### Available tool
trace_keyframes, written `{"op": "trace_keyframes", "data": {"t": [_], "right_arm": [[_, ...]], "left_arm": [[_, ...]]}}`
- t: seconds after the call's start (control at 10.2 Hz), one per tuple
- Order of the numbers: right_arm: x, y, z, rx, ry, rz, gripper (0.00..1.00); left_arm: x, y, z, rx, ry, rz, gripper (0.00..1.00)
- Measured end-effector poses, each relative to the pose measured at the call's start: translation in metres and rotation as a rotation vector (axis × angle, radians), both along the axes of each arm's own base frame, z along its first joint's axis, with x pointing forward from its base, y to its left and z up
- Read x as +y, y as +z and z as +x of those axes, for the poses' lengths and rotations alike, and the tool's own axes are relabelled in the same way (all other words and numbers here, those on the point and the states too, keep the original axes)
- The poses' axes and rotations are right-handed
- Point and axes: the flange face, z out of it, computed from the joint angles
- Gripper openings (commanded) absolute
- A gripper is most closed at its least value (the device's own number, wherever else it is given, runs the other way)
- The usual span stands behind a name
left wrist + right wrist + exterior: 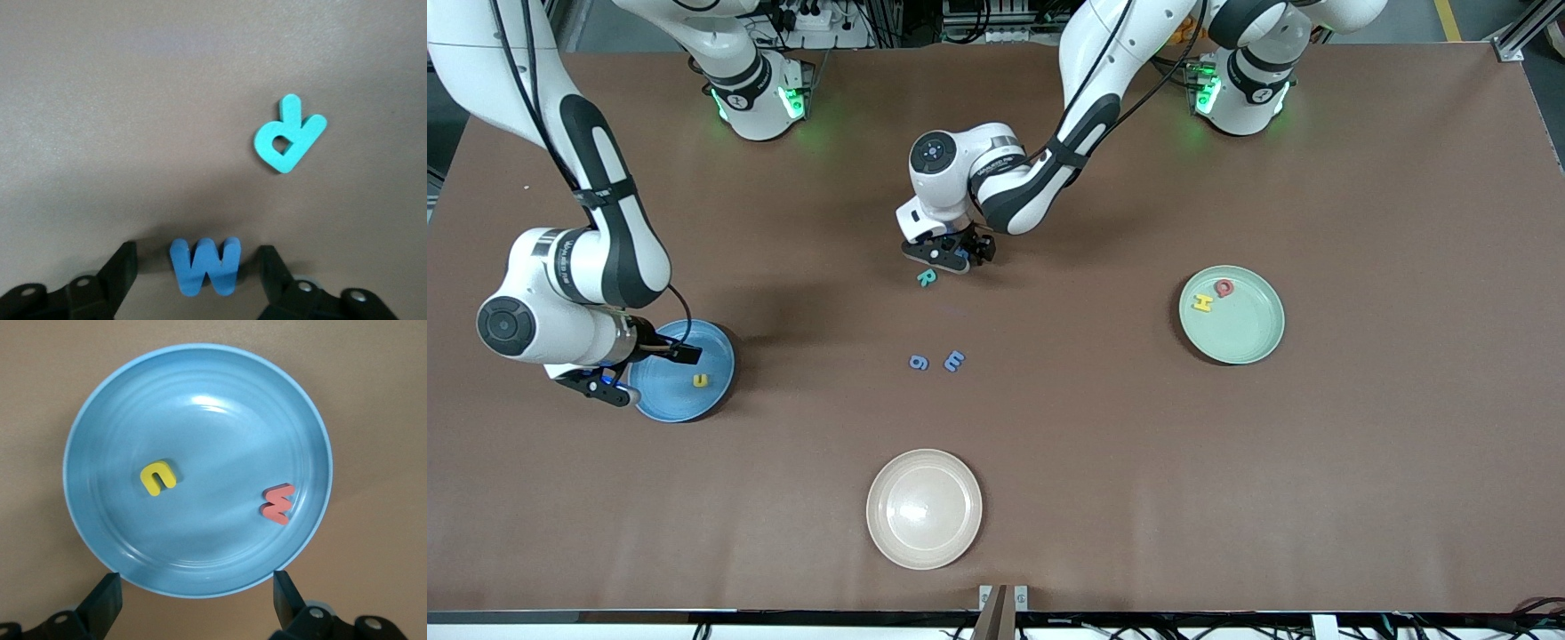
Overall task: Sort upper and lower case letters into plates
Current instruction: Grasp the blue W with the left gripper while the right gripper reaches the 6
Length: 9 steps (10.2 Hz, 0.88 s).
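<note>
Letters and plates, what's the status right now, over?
Left gripper open, straddling blue W beside teal R. Right gripper open over blue plate holding yellow u, red w. Nothing blocking.

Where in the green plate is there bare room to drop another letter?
The green plate is bare except near its rim toward the robots, where the H and Q sit close together. Its middle and the part nearer the camera are free.

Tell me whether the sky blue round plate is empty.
Not empty: the sky blue round plate holds a yellow u and a red w.
</note>
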Motion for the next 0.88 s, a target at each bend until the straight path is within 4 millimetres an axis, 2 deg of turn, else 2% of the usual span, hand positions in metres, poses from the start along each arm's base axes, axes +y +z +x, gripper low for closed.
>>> {"op": "trace_keyframes", "data": {"t": [0.29,0.39,0.59,0.69,0.88], "right_arm": [[0.017,0.002,0.001,-0.003,-0.006,-0.008,1.00],[0.025,0.002,0.002,-0.003,-0.006,-0.011,1.00],[0.039,0.006,0.003,-0.009,-0.003,-0.014,1.00],[0.048,0.010,0.004,-0.018,-0.018,-0.020,1.00],[0.080,0.018,0.008,-0.038,-0.054,-0.030,1.00]], "left_arm": [[-0.002,0.003,0.001,-0.003,0.017,-0.005,0.49],[-0.002,0.003,0.001,-0.004,0.018,-0.006,0.39],[-0.003,0.006,0.001,-0.005,0.018,-0.009,0.27],[-0.003,0.008,0.001,-0.007,0.018,-0.011,0.23],[-0.003,0.008,0.001,-0.007,0.019,-0.012,0.22]]}}
